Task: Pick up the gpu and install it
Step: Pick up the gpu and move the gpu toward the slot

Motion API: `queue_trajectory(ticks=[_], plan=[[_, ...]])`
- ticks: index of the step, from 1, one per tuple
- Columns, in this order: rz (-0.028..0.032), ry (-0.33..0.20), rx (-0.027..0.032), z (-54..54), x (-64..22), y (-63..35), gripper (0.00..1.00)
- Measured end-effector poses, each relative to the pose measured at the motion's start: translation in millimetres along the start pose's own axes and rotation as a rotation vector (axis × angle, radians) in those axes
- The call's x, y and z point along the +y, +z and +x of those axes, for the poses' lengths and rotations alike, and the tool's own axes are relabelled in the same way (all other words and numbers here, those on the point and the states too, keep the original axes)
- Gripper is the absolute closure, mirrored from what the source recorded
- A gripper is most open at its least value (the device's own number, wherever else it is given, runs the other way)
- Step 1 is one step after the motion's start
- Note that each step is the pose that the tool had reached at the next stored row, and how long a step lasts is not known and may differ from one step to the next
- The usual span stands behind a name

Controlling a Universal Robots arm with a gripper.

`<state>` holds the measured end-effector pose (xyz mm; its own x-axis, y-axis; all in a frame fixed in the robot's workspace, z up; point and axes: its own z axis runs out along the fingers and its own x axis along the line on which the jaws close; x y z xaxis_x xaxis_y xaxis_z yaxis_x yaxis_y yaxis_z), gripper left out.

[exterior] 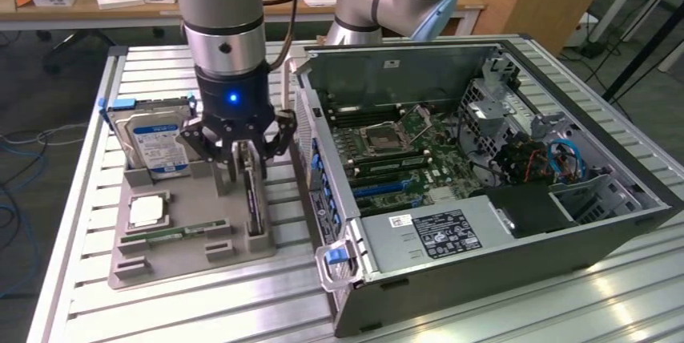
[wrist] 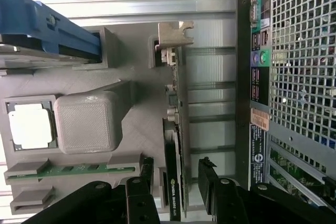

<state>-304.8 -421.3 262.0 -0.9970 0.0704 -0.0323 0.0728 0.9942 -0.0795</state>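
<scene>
The arm's hand hangs low over the grey holder on the tabletop, just beside the open computer case. The gpu stands on edge in a slot on the side of the holder nearest the case, its pale bracket at the far end. The hand is open, one finger on each side of the card, with a sliver of gap showing in the wrist view. A hard drive stands at the holder's far end, a processor chip lies flat in it, and a green RAM stick stands on edge in it.
</scene>
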Motion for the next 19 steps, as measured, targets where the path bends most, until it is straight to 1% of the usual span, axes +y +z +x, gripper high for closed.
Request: queue_trajectory(ticks=[5, 6, 7, 8, 9, 10, 15, 19], plan=[[-0.0004, 0.000, -0.0005, 1.5, -2.0, 5.1, 0.53], [-0.0036, 0.000, -0.0017, 1.7, -2.4, 5.7, 0.53], [-0.0115, 0.000, -0.0023, 1.7, -2.6, 6.0, 0.53], [-0.0221, 0.001, -0.0025, 1.8, -2.7, 6.3, 0.53], [-0.0339, 0.001, -0.0027, 1.8, -2.7, 6.5, 0.53], [-0.0394, 0.001, -0.0029, 1.8, -2.9, 6.7, 0.53], [-0.0392, 0.002, -0.0028, 1.9, -6.1, 7.8, 0.53], [-0.0391, 0.002, -0.0029, 2.0, -7.5, 13.6, 0.53]])
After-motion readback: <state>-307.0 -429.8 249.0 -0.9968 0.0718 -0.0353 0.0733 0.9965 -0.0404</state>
